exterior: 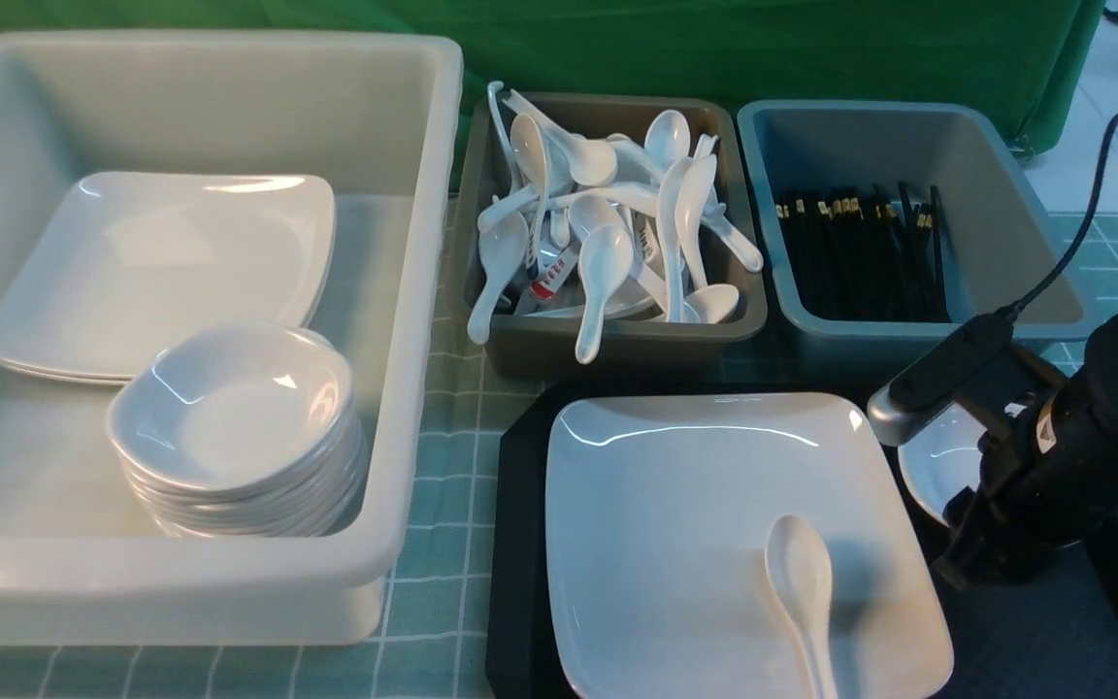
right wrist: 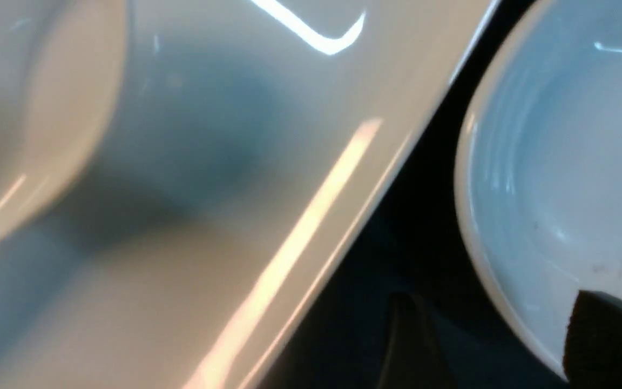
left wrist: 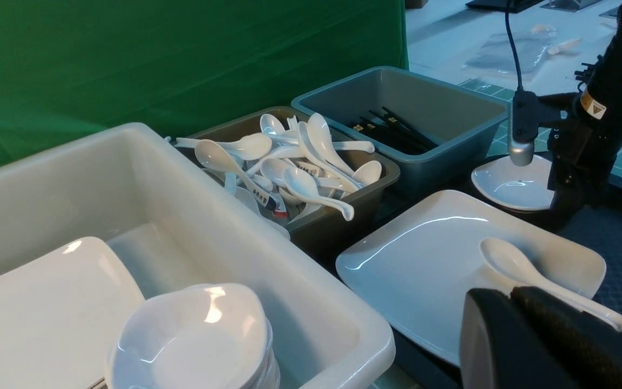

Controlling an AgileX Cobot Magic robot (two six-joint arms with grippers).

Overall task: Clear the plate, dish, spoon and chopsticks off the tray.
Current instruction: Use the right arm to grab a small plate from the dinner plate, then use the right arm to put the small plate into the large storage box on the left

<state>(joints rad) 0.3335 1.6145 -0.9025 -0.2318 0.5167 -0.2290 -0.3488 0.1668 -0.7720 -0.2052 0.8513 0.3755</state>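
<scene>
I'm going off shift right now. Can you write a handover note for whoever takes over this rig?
The left gripper is shut, holding nothing.
The right gripper is open, its fingers either side of the dish rim, not yet gripping.
The plate sits on the tray with the spoon lying on it; the dish is beside it, on the right.
Done, it seems: chopsticks show only in the blue-grey tub, none visible on the tray.
Left: dish, spoon, plate.

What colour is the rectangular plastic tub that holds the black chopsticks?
Blue-grey. The rectangular plastic tub shows best in the front view.
</scene>
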